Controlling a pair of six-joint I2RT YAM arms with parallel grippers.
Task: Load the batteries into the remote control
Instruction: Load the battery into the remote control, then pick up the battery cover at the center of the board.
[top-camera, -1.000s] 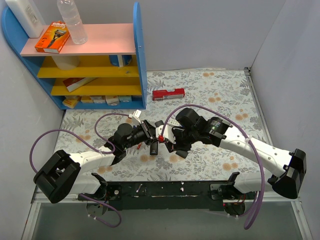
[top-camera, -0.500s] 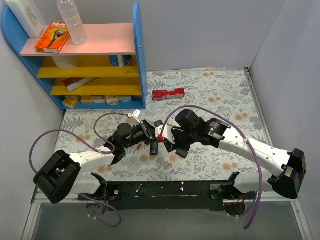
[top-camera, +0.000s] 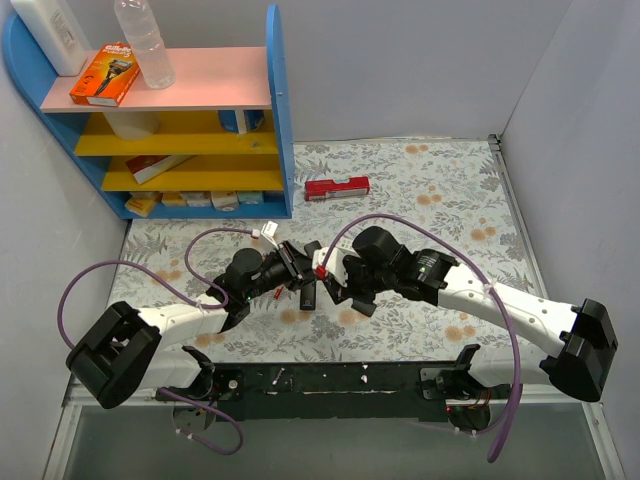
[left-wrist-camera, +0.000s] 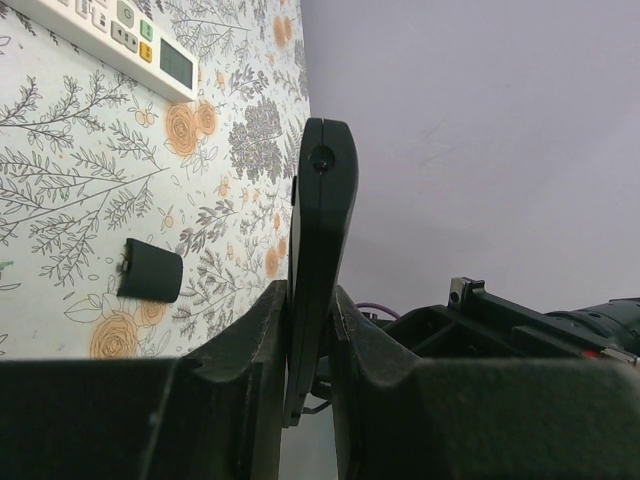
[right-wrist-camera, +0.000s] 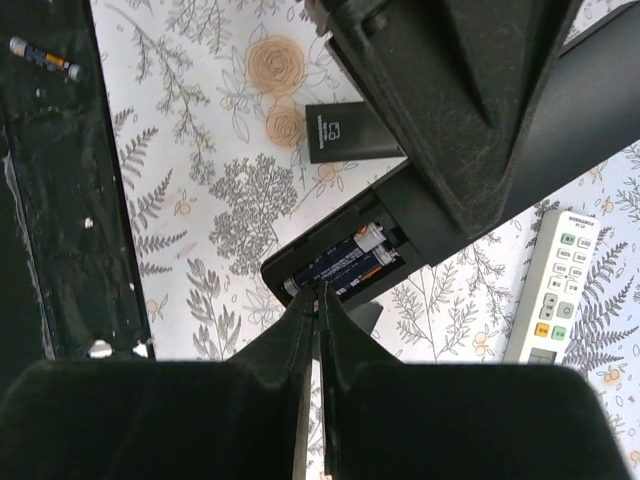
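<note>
Well above the table where the back cover (right-wrist-camera: 342, 132) lies, we hold the remote control (left-wrist-camera: 318, 230) clamped edge-on in our left gripper (left-wrist-camera: 310, 305) — both batteries (right-wrist-camera: 352, 262) lie in its open bay. Our right gripper (right-wrist-camera: 320, 300), fingers together, presses at them; too hard a push could pop a cell out — or twist the remote loose.

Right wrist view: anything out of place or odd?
One battery lies off the floral mat on the black base strip, apart from the remote control, whose open compartment already holds two cells.
</note>
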